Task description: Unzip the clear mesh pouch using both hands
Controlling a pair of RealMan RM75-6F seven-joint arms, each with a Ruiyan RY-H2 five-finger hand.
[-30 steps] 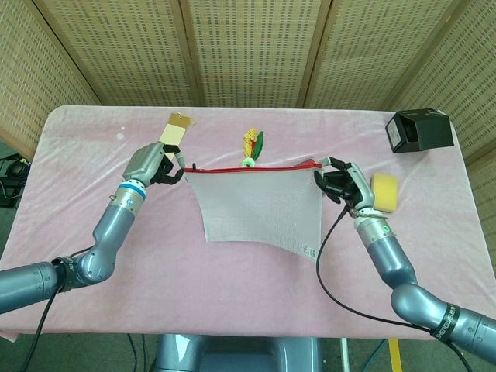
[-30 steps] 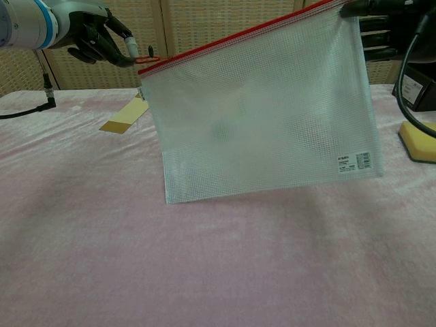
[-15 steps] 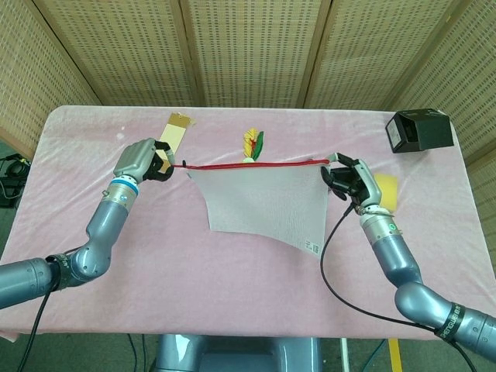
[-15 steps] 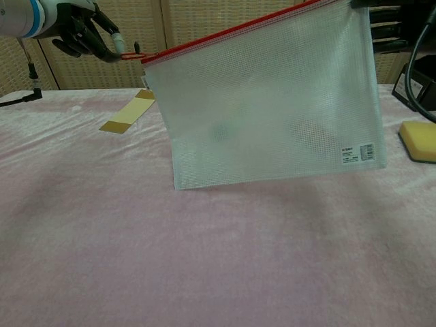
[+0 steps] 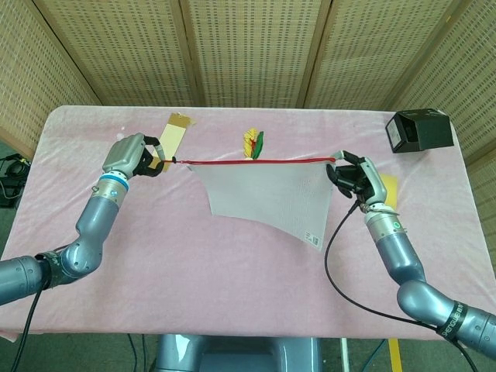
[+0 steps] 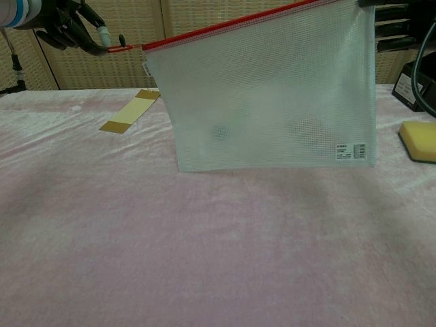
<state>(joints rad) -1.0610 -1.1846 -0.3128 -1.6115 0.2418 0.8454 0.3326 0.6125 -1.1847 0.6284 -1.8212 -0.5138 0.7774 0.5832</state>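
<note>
Clear mesh pouch with a red zip edge (image 5: 267, 198) hangs in the air between the two robot hands, long axis running hand to hand, zip edge on top.

Right robot hand (image 5: 355, 177) is closed on the pouch's top corner at its own end; the pouch body hangs directly inward of it. In the chest view only dark fingers (image 6: 385, 20) show at the top edge.

Left robot hand (image 5: 130, 157) is curled, pinching what looks like the red zipper pull (image 6: 119, 48). It sits just outboard of the pouch's near corner, with a thin red line running from it along the zip edge. The left robot hand is the one on the slider, and the right one anchors.

Judgement: the coming move turns on the zip line being taut and straight along the hand-to-hand axis. Can't tell from these views how much of the zip is already open.

The pouch's lower edge is clear of the pink cloth-covered worktop (image 6: 218, 259). Behind the left robot hand lies a tan cardboard strip (image 5: 175, 129). Behind the pouch is a small yellow-red-green toy (image 5: 252, 142). A yellow sponge (image 6: 417, 141) and a black box (image 5: 419, 129) sit outboard of the right robot hand. Woven screens close off the back.
</note>
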